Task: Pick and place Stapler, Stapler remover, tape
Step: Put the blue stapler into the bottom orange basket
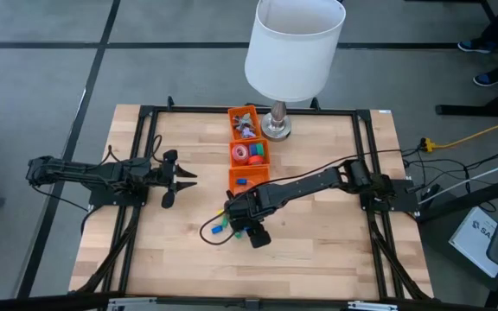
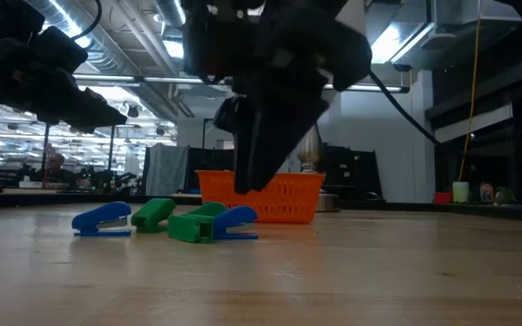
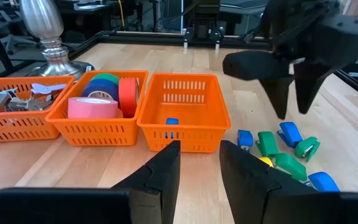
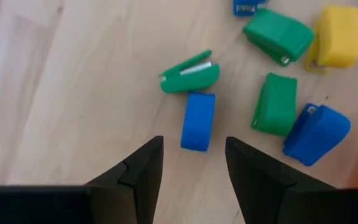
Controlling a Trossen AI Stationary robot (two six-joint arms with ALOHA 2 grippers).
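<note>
- Hovering at lower centre of the high view, the right claw (image 1: 251,226) hangs released above a small blue plastic stapler (image 4: 198,121).
- Scattered on the wooden desk (image 1: 318,250) around it, green, blue and yellow mini staplers (image 3: 284,152) lie loose, unsorted.
- Coloured ring-shaped tape rolls (image 3: 101,96) already sit in the middle orange mesh basket (image 3: 98,127); the near basket (image 3: 182,121) holds one blue piece.
- At centre left of the high view the left claw (image 1: 178,178) waits, released and empty.
- Most of the stapler sorting looks left to do.
</note>
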